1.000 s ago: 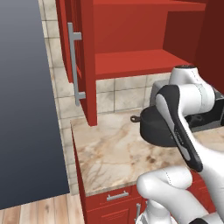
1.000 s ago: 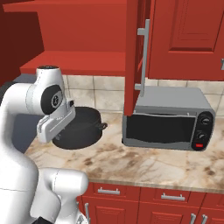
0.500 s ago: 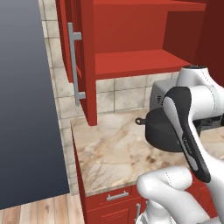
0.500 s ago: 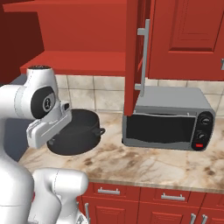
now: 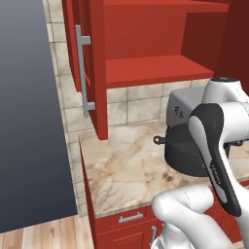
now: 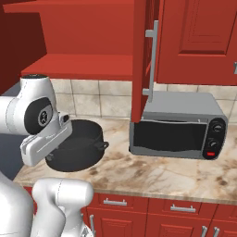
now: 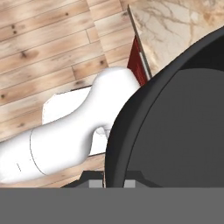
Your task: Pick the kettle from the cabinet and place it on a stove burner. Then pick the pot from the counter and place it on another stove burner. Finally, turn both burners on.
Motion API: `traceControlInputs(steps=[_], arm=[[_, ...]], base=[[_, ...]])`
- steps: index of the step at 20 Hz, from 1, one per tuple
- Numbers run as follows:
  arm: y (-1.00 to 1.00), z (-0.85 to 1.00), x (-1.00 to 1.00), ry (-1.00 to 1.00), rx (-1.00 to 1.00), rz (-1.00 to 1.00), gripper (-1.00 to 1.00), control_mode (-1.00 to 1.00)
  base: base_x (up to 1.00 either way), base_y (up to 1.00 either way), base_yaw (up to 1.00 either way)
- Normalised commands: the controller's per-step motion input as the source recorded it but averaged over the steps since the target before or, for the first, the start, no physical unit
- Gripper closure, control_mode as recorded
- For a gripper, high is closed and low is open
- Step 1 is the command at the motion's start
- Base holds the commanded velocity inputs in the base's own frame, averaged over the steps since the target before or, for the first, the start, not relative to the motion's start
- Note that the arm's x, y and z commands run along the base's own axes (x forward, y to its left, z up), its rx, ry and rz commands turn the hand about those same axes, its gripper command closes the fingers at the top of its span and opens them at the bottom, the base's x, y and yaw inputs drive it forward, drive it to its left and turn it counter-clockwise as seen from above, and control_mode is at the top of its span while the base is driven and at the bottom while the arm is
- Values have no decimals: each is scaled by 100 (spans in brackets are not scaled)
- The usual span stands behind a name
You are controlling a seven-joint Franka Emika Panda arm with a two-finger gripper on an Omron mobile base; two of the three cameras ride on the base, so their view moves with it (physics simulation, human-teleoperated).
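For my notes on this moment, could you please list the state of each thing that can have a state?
gripper: shut on the rim of the pot.
pot: upright, no lid, inside looks empty; whether it rests on the counter cannot be told.
cabinet: door open, visible shelf bare.
microwave: door closed.
counter: drawer below it closed.

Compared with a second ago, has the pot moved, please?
Yes: the pot has come forward and slightly away from the microwave, toward the counter's front edge.
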Motion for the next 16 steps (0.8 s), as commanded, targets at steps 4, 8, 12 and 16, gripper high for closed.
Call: traceControlInputs(steps=[4, 8, 12, 16], arm=[[2, 0, -22, -4, 0, 0, 100, -100], [0, 0, 0, 0, 0, 0, 100, -100], [0, 0, 0, 0, 0, 0, 100, 100], [0, 0, 0, 0, 0, 0, 100, 100]], base=[[0, 0, 0], [0, 0, 0], [-28, 0, -1], [-71, 0, -10]])
